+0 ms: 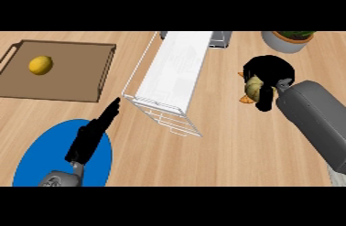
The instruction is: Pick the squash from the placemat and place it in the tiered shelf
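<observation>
Handling the small tan-and-orange squash (251, 88) calls for a grasp around its widest part: judged from its shape, it is a stiff, smooth-skinned, rounded item of moderate weight that could roll or slip if held only by an end. It sits at the right of the frame, off the round blue placemat (40, 161) at lower left, and is mostly hidden.

The black right hand (269, 78) is wrapped around the squash, fingers curled over it, so only tan and orange patches show at the hand's left edge. Whether the squash clears the wooden counter (243, 147) cannot be told.

The white wire tiered shelf (169, 78) stands at upper centre, to the left of the held squash and well apart from it. In judgement, the remaining step is a leftward carry to a shelf tier.

The black left hand (94, 133) lies over the placemat's upper edge, fingers straight and holding nothing.

A yellow lemon (40, 65) rests in the brown rectangular tray (81, 83) at upper left. A grey potted plant (290, 40) stands at upper right.
</observation>
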Available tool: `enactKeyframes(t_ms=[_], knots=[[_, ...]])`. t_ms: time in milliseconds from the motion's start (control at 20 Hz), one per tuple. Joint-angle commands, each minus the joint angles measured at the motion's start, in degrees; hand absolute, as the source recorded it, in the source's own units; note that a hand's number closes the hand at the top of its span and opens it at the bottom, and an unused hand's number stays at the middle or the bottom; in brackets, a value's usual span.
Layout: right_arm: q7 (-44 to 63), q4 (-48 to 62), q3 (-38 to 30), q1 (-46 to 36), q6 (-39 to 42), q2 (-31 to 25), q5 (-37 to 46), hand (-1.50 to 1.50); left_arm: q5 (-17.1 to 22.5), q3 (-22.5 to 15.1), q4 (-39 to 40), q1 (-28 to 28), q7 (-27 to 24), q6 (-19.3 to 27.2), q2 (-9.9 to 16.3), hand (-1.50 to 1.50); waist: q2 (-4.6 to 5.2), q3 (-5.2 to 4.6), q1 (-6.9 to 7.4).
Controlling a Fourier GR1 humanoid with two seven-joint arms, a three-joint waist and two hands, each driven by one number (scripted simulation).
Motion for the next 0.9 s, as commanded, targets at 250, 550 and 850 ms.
enactKeyframes(t_ms=[250,550,850], knots=[[-34.1,-5.8,-3.6,-21.2,11.1,-6.9,-5.9,1.5,-0.2,1.2,0.5,0.2,1.1,1.7,-0.4,0.0,-0.05,0.15,-5.08],[-35.7,9.3,-15.0,-33.0,16.0,-1.9,-14.6,1.5,0.9,3.4,-0.8,1.2,0.2,0.3,2.0,0.0,0.14,0.05,-5.28],[-34.5,23.5,-15.9,-43.2,10.7,6.9,-10.5,1.5,-1.0,2.5,1.2,-1.4,0.9,1.9,-0.1,0.0,0.67,0.0,-5.27]])
